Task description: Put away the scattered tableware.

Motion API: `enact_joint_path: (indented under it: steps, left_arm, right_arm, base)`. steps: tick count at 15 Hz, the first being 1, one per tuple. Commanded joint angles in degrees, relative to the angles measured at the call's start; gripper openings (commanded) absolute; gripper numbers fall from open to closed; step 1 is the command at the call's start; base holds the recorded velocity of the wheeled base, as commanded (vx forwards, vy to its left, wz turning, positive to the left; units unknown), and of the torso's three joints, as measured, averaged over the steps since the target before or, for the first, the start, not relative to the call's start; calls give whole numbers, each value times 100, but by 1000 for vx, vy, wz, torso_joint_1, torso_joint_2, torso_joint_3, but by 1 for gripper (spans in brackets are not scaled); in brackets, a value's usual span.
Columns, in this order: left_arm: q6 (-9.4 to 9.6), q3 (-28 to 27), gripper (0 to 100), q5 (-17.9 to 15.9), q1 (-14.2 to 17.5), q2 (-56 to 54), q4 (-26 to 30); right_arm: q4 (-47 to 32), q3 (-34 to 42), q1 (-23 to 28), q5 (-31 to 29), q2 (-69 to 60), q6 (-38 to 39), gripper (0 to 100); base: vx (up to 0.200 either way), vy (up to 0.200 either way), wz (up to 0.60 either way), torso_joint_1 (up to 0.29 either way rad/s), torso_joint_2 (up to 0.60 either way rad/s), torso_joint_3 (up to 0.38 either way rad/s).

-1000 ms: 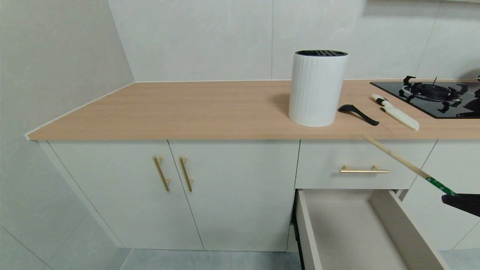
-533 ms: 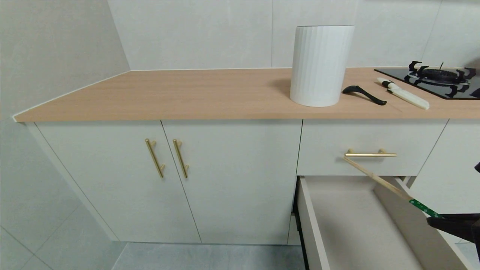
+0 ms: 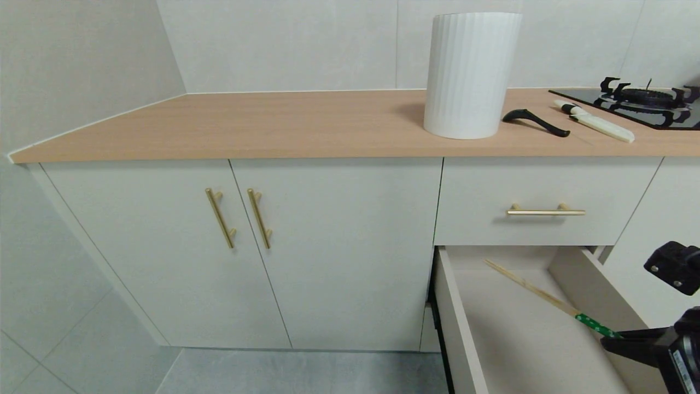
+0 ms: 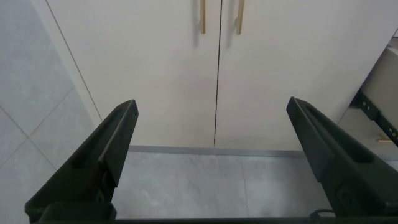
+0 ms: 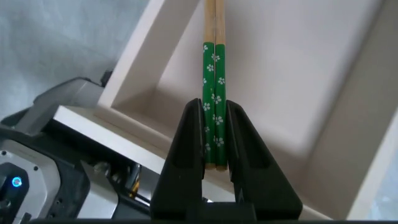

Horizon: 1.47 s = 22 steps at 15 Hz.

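Over the near-right white drawer, the right gripper clamps two light, stiff, likely slippery wooden chopsticks by their green ends; left gripper gapes.

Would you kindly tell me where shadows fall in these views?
Head view: the holder casts a soft shadow leftward on the counter, and a faint one lies under the drawer handle. Right wrist view: even light on the chopsticks in the right gripper; no hard shadow on the drawer floor.
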State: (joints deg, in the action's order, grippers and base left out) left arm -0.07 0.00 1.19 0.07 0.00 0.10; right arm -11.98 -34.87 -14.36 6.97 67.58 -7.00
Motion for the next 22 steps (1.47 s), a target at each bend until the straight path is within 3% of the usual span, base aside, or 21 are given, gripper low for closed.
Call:
enact_joint_path:
  steps: [1, 3, 6, 11, 12, 15, 22]
  left_arm:
    - [-1, 0, 100, 4, 1, 0, -1]
    - [-1, 0, 100, 4, 1, 0, -1]
    - [-1, 0, 100, 4, 1, 0, -1]
    - [-1, 0, 100, 4, 1, 0, -1]
    - [-1, 0, 100, 4, 1, 0, -1]
    - [-1, 0, 100, 4, 1, 0, -1]
    - [-1, 0, 100, 4, 1, 0, -1]
  right_arm:
    - [196, -20, 12, -3, 774, 5, 0]
    - [689, -12, 12, -126, 1776, 41, 0]
    - [1330, -117, 109, -829, 3068, 278, 0]
    - [1594, -750, 91, -838, 4483, 1201, 0]
    - [2323, -776, 83, -856, 5028, 1535, 0]
    - [3334, -706, 74, -943, 5555, 1719, 0]
    - [4187, -600, -251, -1506, 6302, 1816, 0]
  base:
    - [0, 0, 0, 0, 0, 0]
    - [0, 0, 0, 0, 0, 0]
    - [0, 0, 0, 0, 0, 0]
    - [0, 0, 0, 0, 0, 0]
    - [0, 0, 0, 0, 0, 0]
    - [0, 0, 0, 0, 0, 0]
    - [0, 0, 0, 0, 0, 0]
